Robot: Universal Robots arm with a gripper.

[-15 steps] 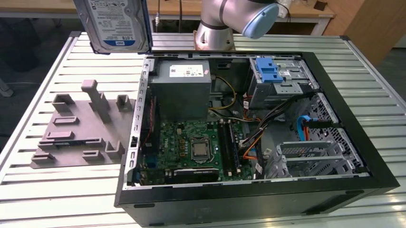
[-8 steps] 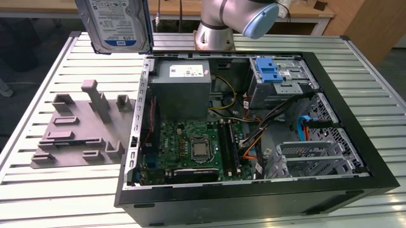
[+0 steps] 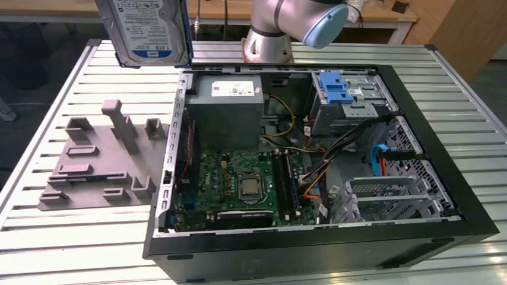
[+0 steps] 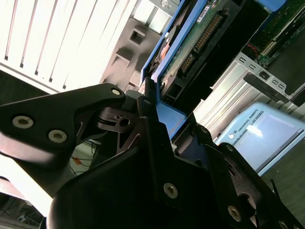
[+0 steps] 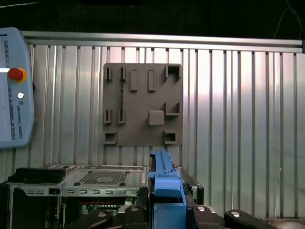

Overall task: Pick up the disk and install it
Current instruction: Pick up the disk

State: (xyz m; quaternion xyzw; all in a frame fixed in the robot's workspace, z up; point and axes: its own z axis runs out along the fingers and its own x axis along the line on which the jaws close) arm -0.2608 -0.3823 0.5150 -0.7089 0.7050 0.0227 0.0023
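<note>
While the gripper pinches the disk tight by its blue bracket, high over the table's far left, the carry seems in hand, and installing calls for alignment with a bay in the open case to the right.

I see my arm as smooth silver-grey tubing with a rounded pale blue joint cap. My gripper is matte black, built of angular plates and links, dotted with round silver screws in both wrist views.
</note>
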